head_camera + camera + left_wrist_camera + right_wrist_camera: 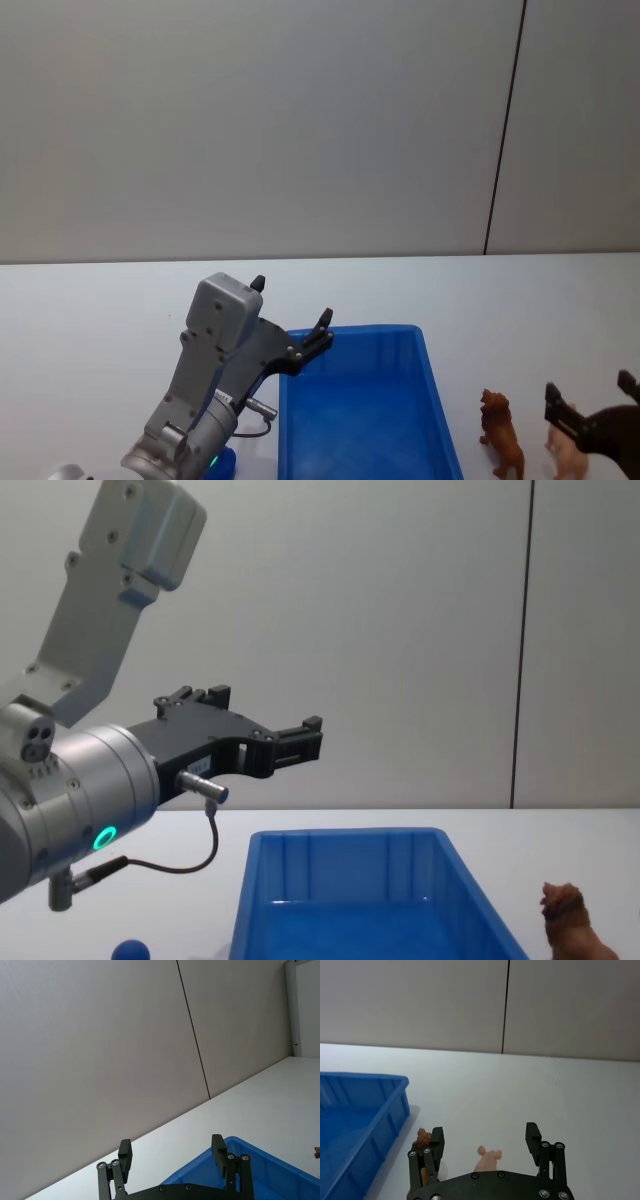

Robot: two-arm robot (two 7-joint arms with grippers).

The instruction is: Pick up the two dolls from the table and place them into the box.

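- The white table (100, 300) ran back to a plain grey wall.
- The blue box (360, 420) (340, 865) (350, 1125) (270, 1170) sat toward the table's near edge, about midway across, with nothing in the part I could see.
- The left gripper (292, 300) (262, 710) (171, 1142) hung well above the box's far left corner. Its fingers were spread apart and held nothing.
- The right gripper (589, 385) (485, 1131) was low near the table's near right corner, fingers also wide apart and empty.
- The brown doll (500, 430) (572, 930) (423, 1137) stood upright on the table just right of the box, clear of its wall and close beside the right gripper's box-side finger.
- The pale pink doll (565, 450) (487, 1160) stood just right of the brown one, in line with the gap between the right gripper's fingers. I could not tell whether they touched it.
- A small blue round thing (130, 950) (225, 462) lay at the table's near edge, left of the box.
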